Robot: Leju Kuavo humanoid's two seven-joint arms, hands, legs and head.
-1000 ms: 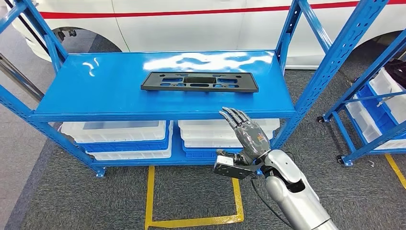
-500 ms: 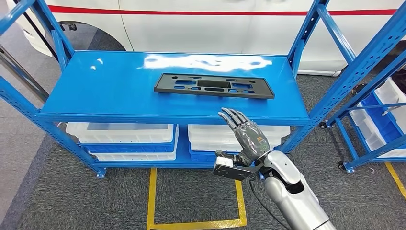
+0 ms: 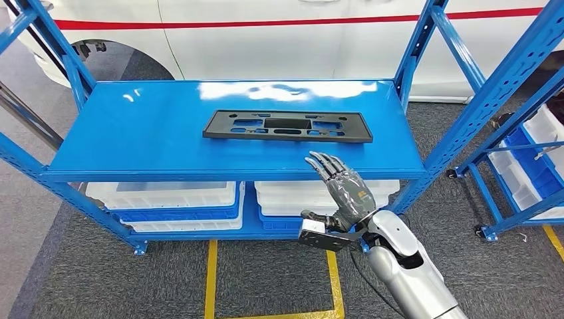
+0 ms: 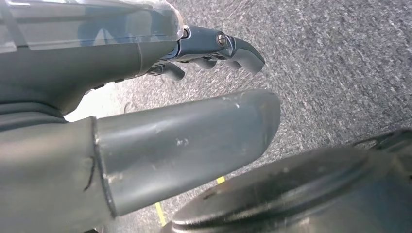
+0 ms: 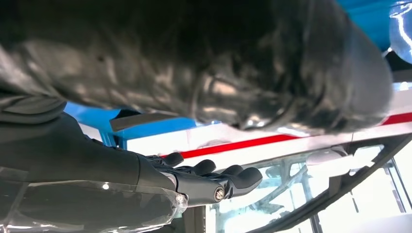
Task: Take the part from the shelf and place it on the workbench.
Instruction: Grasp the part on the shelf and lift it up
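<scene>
White bins beneath; white vehicle behind.

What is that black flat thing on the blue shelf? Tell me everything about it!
The black part is a long, thin rectangular panel, like matte plastic, with several cutouts: a bigger rectangular one in the middle and smaller slots around it. It lies flat on the top board of the blue shelf, toward the middle and right. Nothing touches it but the shelf. The right hand is raised in front of the shelf edge, apart from it.
</scene>
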